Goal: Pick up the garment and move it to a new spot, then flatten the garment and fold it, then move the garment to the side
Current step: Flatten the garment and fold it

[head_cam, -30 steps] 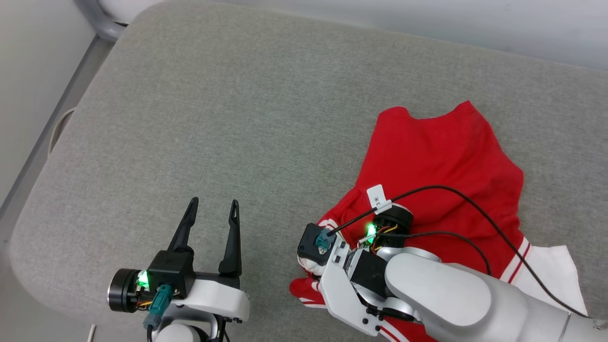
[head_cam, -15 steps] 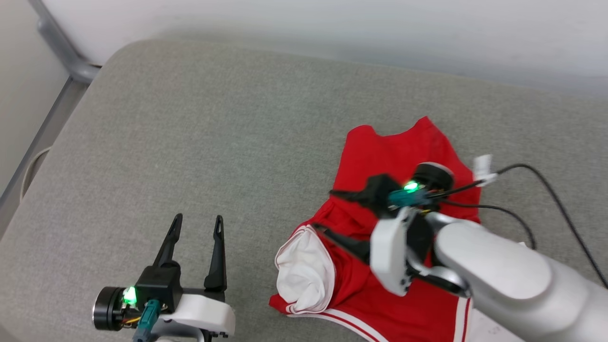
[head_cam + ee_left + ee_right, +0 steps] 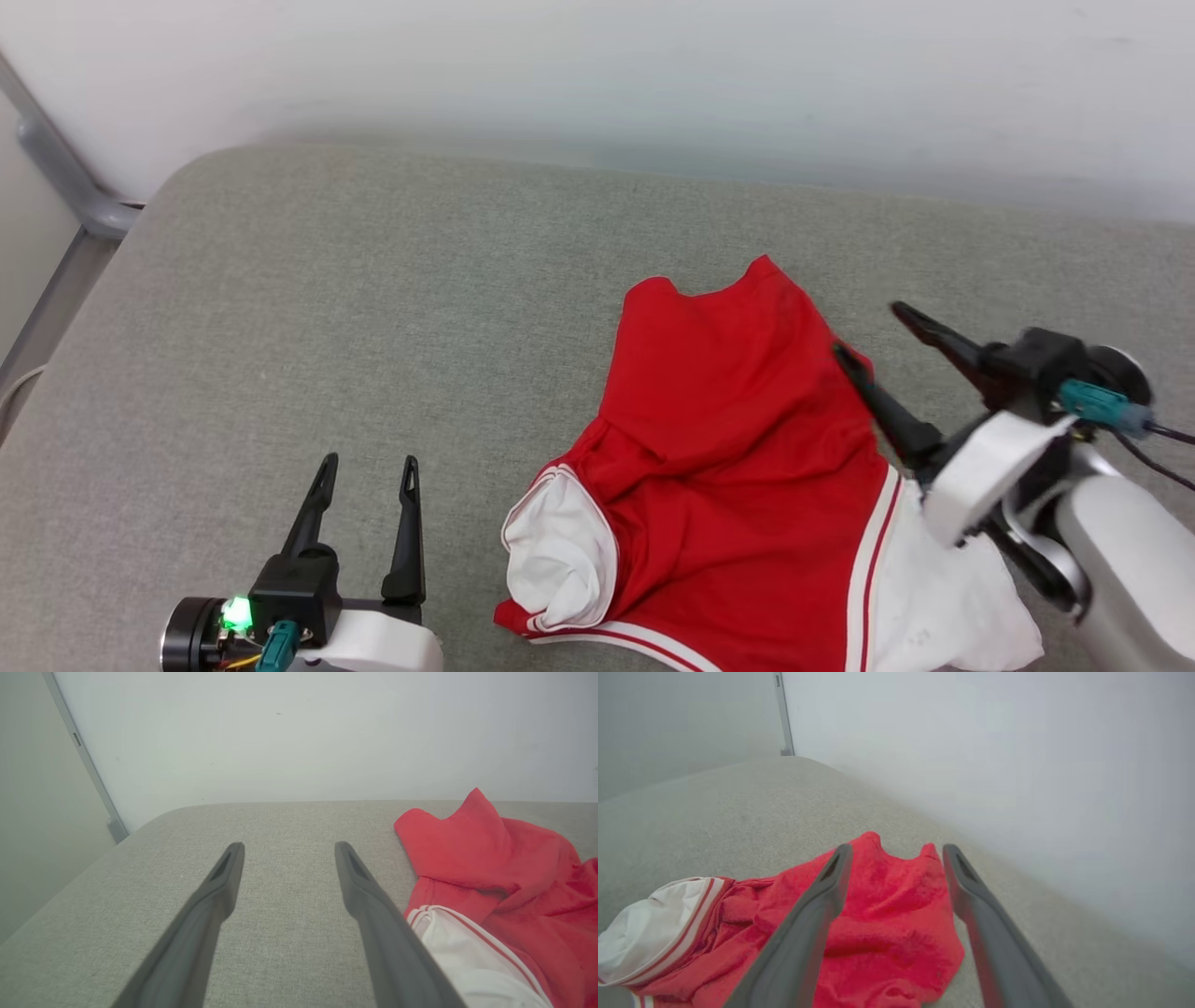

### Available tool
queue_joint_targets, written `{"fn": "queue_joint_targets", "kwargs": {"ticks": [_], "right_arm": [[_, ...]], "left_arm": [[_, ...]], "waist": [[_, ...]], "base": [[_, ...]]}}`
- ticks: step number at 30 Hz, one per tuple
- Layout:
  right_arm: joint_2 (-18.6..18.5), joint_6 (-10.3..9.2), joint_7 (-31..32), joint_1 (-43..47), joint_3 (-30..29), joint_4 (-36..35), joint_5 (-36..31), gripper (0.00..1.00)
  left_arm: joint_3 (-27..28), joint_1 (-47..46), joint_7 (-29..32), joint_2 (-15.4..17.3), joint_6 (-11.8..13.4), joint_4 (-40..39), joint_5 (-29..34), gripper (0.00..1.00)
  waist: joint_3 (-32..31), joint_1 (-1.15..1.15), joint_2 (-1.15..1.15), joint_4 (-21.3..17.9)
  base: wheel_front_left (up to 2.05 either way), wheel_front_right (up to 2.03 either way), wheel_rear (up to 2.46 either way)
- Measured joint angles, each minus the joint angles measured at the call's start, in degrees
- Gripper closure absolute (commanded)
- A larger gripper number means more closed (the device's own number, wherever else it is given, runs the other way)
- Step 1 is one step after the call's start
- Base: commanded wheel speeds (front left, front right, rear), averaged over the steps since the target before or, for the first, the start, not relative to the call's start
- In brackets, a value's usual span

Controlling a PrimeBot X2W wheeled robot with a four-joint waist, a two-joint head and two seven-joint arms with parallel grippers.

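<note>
Head view, supported by both wrist views; every position is given relative to the garment.

1. Nearest the robot, the left gripper [image 3: 370, 459] stands well apart from the garment's left side. Its fingers are spread wide and empty over the bare grey cushion [image 3: 327, 308].
2. At the garment's near-left, the white sleeve [image 3: 560, 551] is bunched into a pouch with its striped trim curled over. It looks the closest hold for the left gripper. A pinch at the trim edge, not the puffed middle, should take one layer only.
3. The garment [image 3: 738, 448] lies crumpled on the cushion, its red body heaped in folds. Flattening is judged to be the step in hand.
4. At the garment's right edge, the right gripper [image 3: 866, 327] has its jaws apart and holds nothing. Its fingers straddle red cloth in the right wrist view; they are raised clear of it.
5. At the garment's far side rises the far red corner [image 3: 766, 266]. Drawing it and the sleeve outward together, low over the cushion, should slide the cloth flat without lifting it.
6. Beyond the garment, the wall [image 3: 597, 75] stands close, so spreading leftward suits best.
</note>
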Motion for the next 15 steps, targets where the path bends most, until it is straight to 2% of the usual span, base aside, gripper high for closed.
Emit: {"fn": "queue_joint_targets", "kwargs": {"ticks": [4, 8, 15], "right_arm": [[-0.7, -0.01, 4.5, 5.1, -7.5, -4.2, -3.1, 0.0], [-3.6, 0.0, 13.9, 8.3, -10.8, -10.3, -3.7, 0.0], [-12.0, -0.01, 38.1, 13.2, -9.5, -17.9, 3.1, 0.0]], "left_arm": [[0.2, 0.3, 0.0, 0.1, -0.2, -0.4, 0.3, 0.0], [0.3, 1.0, 0.0, 0.2, -0.2, -0.5, 0.4, 0.0], [0.4, 1.1, 0.0, 0.3, -0.3, -0.8, 0.6, 0.0]], "waist": [[-0.5, 0.0, 0.0, -0.8], [-0.8, 0.0, 0.0, -1.5], [-0.2, 0.0, 0.0, -1.9]], "base": [[0.0, 0.0, 0.0], [0.0, 0.0, 0.0], [0.0, 0.0, 0.0]]}}
